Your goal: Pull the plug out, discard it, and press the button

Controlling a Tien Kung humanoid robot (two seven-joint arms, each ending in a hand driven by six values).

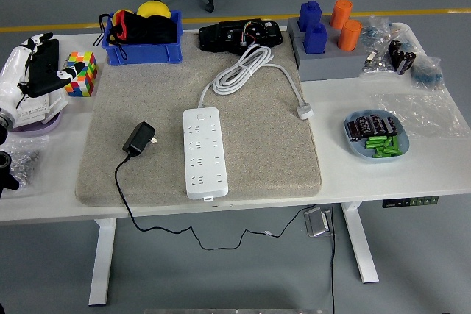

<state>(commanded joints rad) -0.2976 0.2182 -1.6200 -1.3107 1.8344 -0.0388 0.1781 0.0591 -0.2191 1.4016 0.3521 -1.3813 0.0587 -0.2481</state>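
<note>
A white power strip [204,151] lies along the middle of a grey mat [265,152], with its button [204,116] at the near end. Nothing is plugged into it. A black plug adapter [139,139] lies on the mat just left of the strip, and its thin black cable [120,189] runs off the table's near edge. The strip's own white cord [243,70] is coiled at the back and ends in a white plug [304,113]. My left hand [38,64] hovers at the table's far left edge, fingers relaxed and empty, well away from the adapter.
A colour cube [81,73] sits beside my left hand, above a purple bowl [37,121]. At the back stand a blue bin [143,51], a black device [239,35] and a grey block with blue and orange cylinders [327,56]. A blue dish of batteries [377,136] sits on the right.
</note>
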